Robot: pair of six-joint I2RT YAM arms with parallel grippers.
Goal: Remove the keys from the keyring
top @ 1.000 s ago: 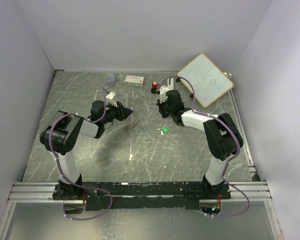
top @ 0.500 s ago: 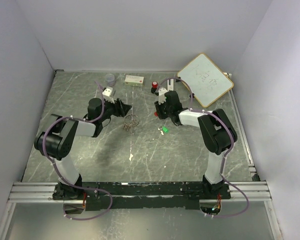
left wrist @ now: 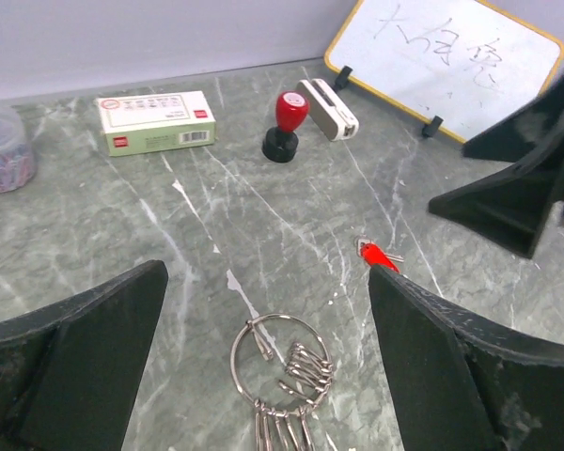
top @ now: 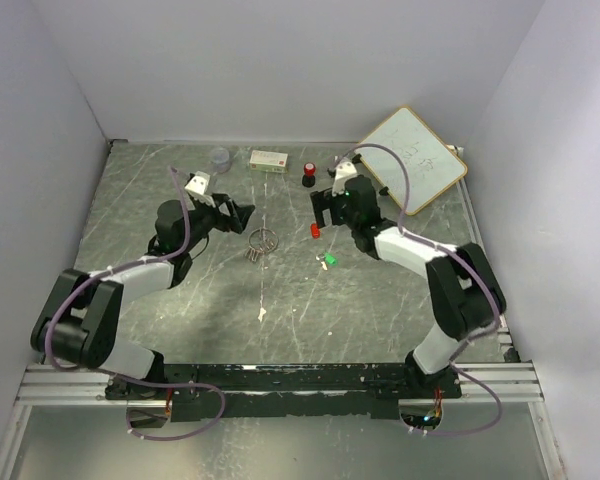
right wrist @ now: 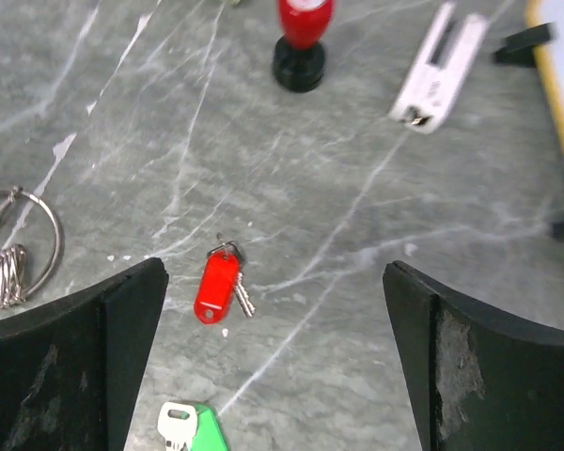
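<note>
Left gripper [top: 236, 215] and right gripper [top: 322, 212] gaped empty; 2 keys, red key [right wrist: 214, 284] and green key [right wrist: 190, 427], lay free of the keyring [left wrist: 301, 365], so the job looked done.

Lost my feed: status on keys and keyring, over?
Left gripper open, right gripper open, both empty. Red key and green key off the keyring, lying loose. Nothing in the way.

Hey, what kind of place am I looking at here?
Most likely a robot lab test cell: plain white walls box in a marble-look tabletop, a left arm and right arm are bolted to a rail at its near edge, and props like a whiteboard and keyring lie about.
</note>
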